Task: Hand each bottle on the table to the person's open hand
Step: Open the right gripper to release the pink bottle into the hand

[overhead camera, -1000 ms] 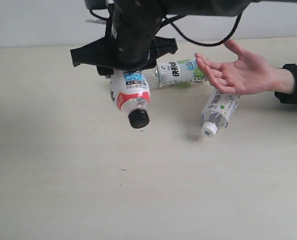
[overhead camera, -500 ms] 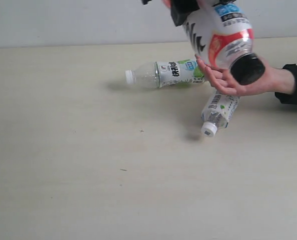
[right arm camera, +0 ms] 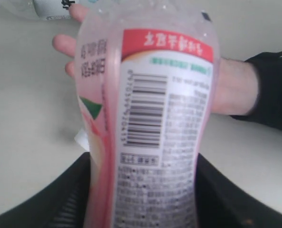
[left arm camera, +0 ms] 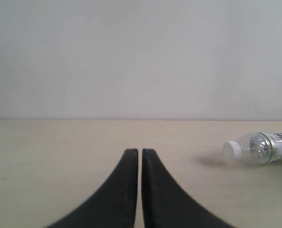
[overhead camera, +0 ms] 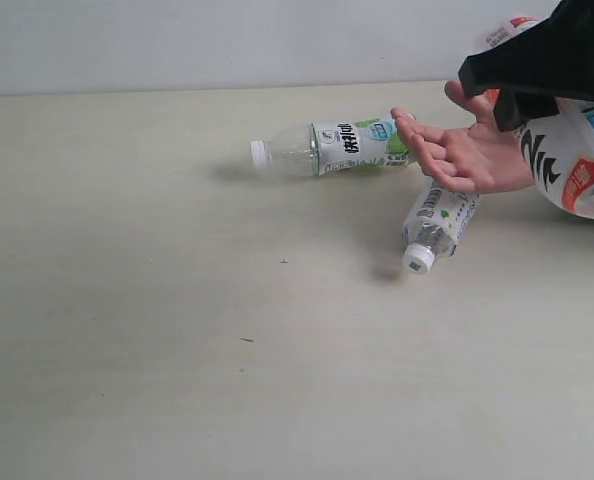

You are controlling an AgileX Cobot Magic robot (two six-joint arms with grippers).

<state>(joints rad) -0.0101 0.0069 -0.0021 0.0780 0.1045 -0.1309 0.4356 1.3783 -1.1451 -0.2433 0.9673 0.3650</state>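
The right gripper grasps the red bottle, which hangs close by the wrist end of the hand. It should settle the bottle onto the palm and let go only once it is supported. The left gripper is clenched and empty.

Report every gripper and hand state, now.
Left gripper: shut, empty.
Right gripper: shut on the red-pink label bottle.
Person's hand: open, fingers spread.

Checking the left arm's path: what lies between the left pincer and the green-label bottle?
Nothing: only bare table separates left pincer from green-label bottle, per left wrist view.
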